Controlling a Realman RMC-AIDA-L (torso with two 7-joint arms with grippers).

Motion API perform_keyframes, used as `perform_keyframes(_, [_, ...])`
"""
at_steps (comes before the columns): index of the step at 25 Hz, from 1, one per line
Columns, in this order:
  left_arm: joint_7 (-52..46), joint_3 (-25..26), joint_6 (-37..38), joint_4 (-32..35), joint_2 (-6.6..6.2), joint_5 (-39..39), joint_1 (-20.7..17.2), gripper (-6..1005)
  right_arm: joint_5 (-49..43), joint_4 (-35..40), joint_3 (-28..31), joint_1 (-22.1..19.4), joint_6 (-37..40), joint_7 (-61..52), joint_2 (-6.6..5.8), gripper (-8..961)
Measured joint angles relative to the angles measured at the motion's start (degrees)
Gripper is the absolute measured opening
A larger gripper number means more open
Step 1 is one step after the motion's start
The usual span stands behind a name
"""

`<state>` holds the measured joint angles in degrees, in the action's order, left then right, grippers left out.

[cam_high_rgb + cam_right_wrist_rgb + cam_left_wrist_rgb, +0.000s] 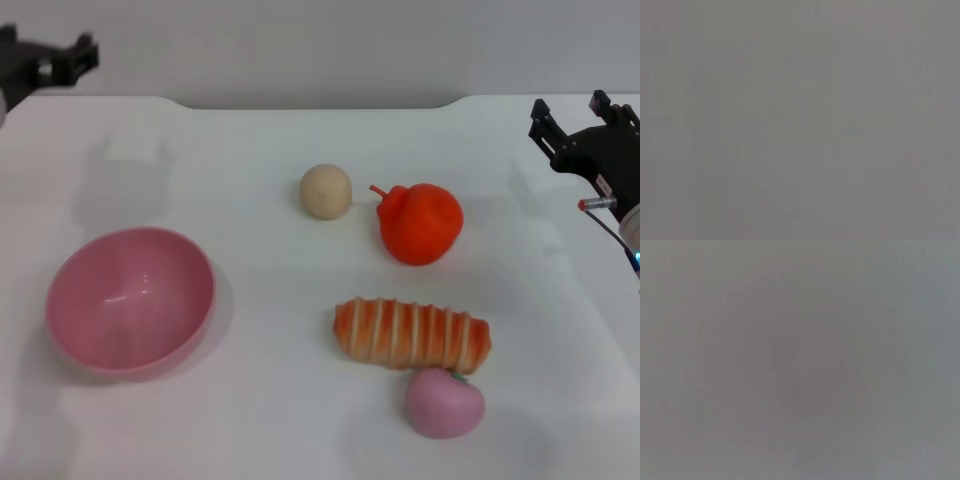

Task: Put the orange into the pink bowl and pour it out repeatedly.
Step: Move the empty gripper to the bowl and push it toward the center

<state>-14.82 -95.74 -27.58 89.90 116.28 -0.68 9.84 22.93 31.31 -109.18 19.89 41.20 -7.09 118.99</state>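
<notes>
The orange (pixel 421 222), bright red-orange with a small curled stem, lies on the white table right of centre. The pink bowl (pixel 130 298) stands empty and upright at the left, far from the fruit. My right gripper (pixel 572 114) hangs at the right edge of the head view, up and to the right of the orange, its dark fingers spread with nothing between them. My left gripper (pixel 72 55) sits in the far left corner, well behind the bowl. Both wrist views show only flat grey.
A beige ball (pixel 326 190) rests just left of the orange. A striped long bread (pixel 412 335) lies in front of the orange, with a small pink toy fruit (pixel 444 402) touching its near right end. The table's far edge (pixel 320 103) runs along the top.
</notes>
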Motion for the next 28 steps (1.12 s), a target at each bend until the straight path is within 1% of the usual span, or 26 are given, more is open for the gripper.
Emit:
perform_keyframes(1, [1.75,0.59,-3.76,1.60,0.46,0.08,0.13,821,0.00,0.52,0.25,-0.04,-0.91,-0.02,-0.02,755])
perform_keyframes(2, [4.58,1.48,-11.20,4.56,1.14,0.38,0.51,821,0.00,1.14,0.55,-0.07,-2.00,-0.06,-0.03,755])
perform_keyframes(3, [5.19,1.65,-13.64,5.57,1.24,0.49,0.70,821,0.00,1.75,0.91,-0.13,-3.19,-0.08,-0.06,755])
perform_keyframes(4, [6.25,1.91,-18.55,7.31,1.38,0.85,1.01,821,0.00,2.44,1.31,-0.12,-5.02,-0.10,-0.14,755])
perform_keyframes(5, [6.67,2.11,-22.91,8.92,1.38,1.41,1.32,821,0.00,2.44,1.31,-0.12,-5.02,-0.10,-0.14,755])
perform_keyframes(7, [7.70,2.86,-29.35,11.56,1.31,3.14,1.71,821,0.01,2.67,1.66,0.13,-6.43,-0.10,-0.25,755])
perform_keyframes(9, [9.62,3.88,-33.25,13.00,1.31,5.60,1.76,819,0.01,2.69,1.94,0.45,-7.19,-0.11,-0.31,755])
perform_keyframes(10, [10.77,4.39,-34.58,13.36,1.31,7.13,1.77,818,0.01,2.70,2.04,0.60,-7.42,-0.11,-0.33,755])
perform_keyframes(12, [10.77,4.39,-34.58,13.36,1.31,7.13,1.77,817,0.01,2.70,2.10,0.85,-7.54,-0.11,-0.34,755])
perform_keyframes(13, [13.68,5.58,-38.08,13.78,1.37,11.26,1.92,816,0.01,2.71,2.15,0.90,-7.57,-0.11,-0.34,755])
perform_keyframes(15, [14.27,5.76,-40.63,13.44,1.43,12.36,2.21,815,0.01,2.72,2.41,1.04,-7.58,-0.11,-0.38,755])
perform_keyframes(16, [14.27,5.76,-40.63,13.44,1.43,12.36,2.21,815,0.01,2.73,2.62,1.10,-7.60,-0.11,-0.40,755])
perform_keyframes(22, [13.89,5.44,-47.50,12.51,1.54,10.39,2.66,815,0.01,2.67,2.91,1.30,-7.70,-0.11,-0.43,755])
perform_keyframes(25, [13.81,5.42,-50.77,12.01,1.56,8.73,3.40,815,-0.12,2.27,3.33,1.69,-7.72,0.02,-0.44,755])
perform_keyframes(28, [13.88,5.37,-52.49,10.63,1.58,8.53,4.10,814,-0.31,2.11,3.56,1.86,-7.72,0.22,-0.43,755])
